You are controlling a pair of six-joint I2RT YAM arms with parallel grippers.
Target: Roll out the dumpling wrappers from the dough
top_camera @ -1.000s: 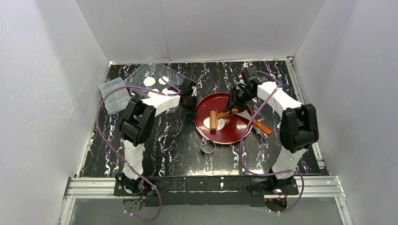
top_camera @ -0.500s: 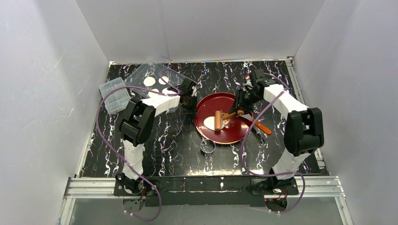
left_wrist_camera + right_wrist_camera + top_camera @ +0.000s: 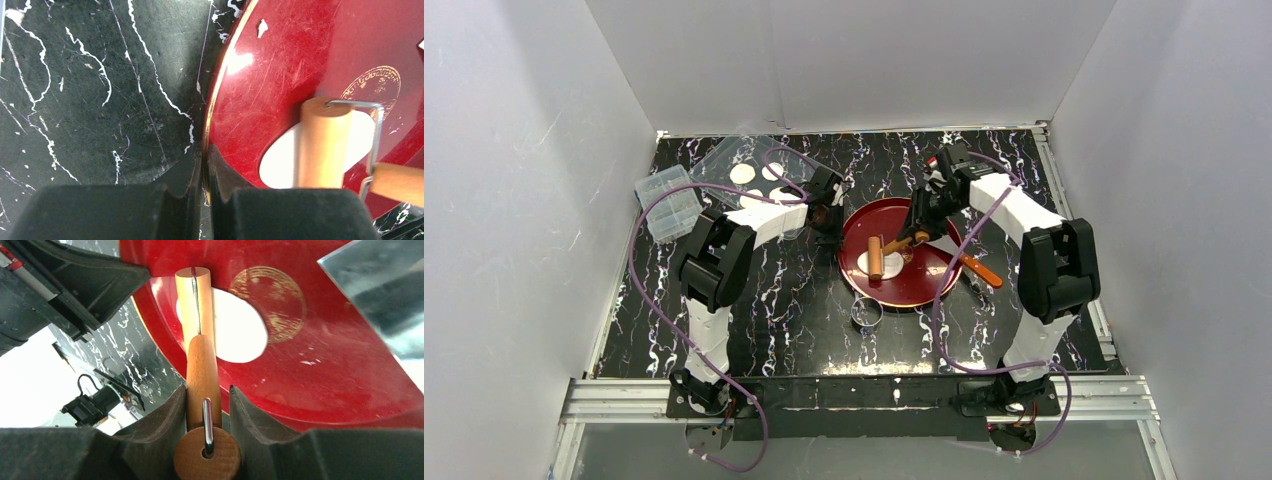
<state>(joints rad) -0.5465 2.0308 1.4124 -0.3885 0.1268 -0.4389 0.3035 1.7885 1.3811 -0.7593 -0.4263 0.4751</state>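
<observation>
right tool [image 3: 206,396] clamps roller handle [image 3: 202,371], arm stretched over red plate [image 3: 330,380].

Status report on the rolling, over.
Left gripper shut on plate rim. Right gripper shut on roller, roller on the dough. Scraper blade overlaps plate edge, clear of dough.

One dough patch [image 3: 240,335], one roller [image 3: 322,145], one red plate [image 3: 916,285], one ring [image 3: 866,313].
</observation>
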